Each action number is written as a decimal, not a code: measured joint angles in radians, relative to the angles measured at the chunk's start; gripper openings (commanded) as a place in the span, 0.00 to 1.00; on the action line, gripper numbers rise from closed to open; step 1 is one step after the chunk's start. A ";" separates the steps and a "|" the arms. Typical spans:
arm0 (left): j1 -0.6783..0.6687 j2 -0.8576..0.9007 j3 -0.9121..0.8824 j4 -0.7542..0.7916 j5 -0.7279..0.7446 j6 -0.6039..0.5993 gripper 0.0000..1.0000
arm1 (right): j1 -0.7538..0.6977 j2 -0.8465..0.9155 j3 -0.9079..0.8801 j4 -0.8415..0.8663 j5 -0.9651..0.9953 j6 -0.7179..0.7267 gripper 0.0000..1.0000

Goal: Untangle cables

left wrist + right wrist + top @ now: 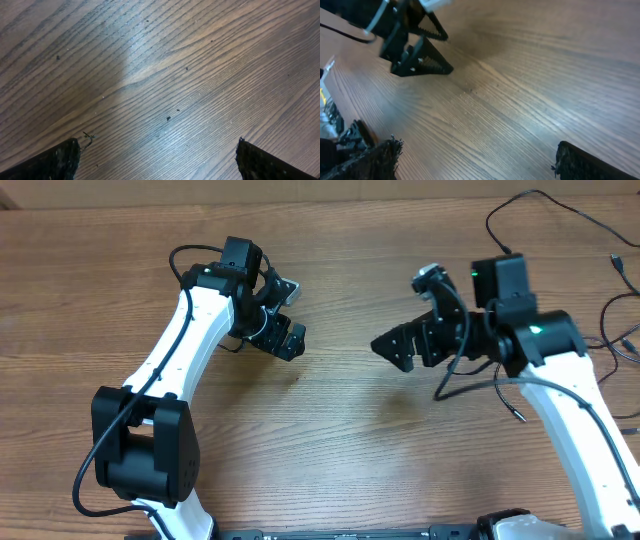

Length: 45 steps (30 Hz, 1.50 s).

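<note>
Black cables (530, 193) trail diagonally across far-right table (340, 430) corner, right of right tool (405, 310); left tool (290, 315) well apart; both wide, empty.

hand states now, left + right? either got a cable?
Left hand: open, holding nothing.
Right hand: open, holding nothing; the thin black cables lie apart from it on the table.

Through the left wrist camera I saw the wood-grain desk (200, 60) with a few dark specks (168, 118) on it. My left gripper (157, 160) had its fingertips (62, 160) wide apart at the near corners.
</note>
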 measured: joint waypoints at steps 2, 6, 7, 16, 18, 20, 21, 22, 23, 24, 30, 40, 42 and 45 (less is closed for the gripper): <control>0.000 0.000 0.000 0.000 0.000 0.000 1.00 | 0.004 0.030 0.000 0.002 0.005 0.000 1.00; 0.000 0.000 0.000 0.000 0.000 0.000 1.00 | 0.004 0.077 0.000 0.002 0.010 0.000 1.00; 0.000 0.000 0.000 0.000 0.000 0.000 1.00 | 0.004 0.086 0.000 0.002 0.011 0.000 1.00; 0.000 0.000 0.000 0.000 0.000 0.000 1.00 | 0.004 0.101 0.000 0.002 0.018 0.000 1.00; 0.000 0.000 0.000 0.000 0.000 0.000 1.00 | 0.004 0.101 0.000 0.002 0.018 0.000 1.00; 0.000 0.000 0.000 0.000 0.000 0.000 0.99 | 0.004 0.101 0.000 0.002 0.018 0.000 1.00; 0.000 0.000 0.000 0.000 0.000 0.000 1.00 | 0.004 0.101 0.000 0.002 0.018 0.000 1.00; 0.000 0.000 0.000 0.000 0.000 0.000 1.00 | 0.004 0.101 0.000 0.002 0.018 0.000 1.00; 0.000 0.000 0.000 0.000 0.000 0.000 1.00 | 0.004 0.101 0.000 0.002 0.018 0.000 1.00; 0.000 0.000 0.000 0.000 0.000 0.000 1.00 | 0.004 0.101 0.000 0.002 0.018 0.000 1.00; 0.000 0.000 0.000 0.000 0.000 0.000 1.00 | 0.004 0.101 0.000 0.002 0.018 0.000 1.00; 0.000 0.002 0.000 0.000 0.000 0.000 0.99 | 0.004 0.101 0.000 0.002 0.018 0.000 1.00; 0.000 0.002 0.000 0.000 0.000 0.000 0.99 | 0.004 0.101 0.000 0.002 0.018 0.000 1.00; -0.002 0.002 0.000 0.000 -0.019 0.000 1.00 | 0.004 0.101 0.000 0.002 0.018 0.000 1.00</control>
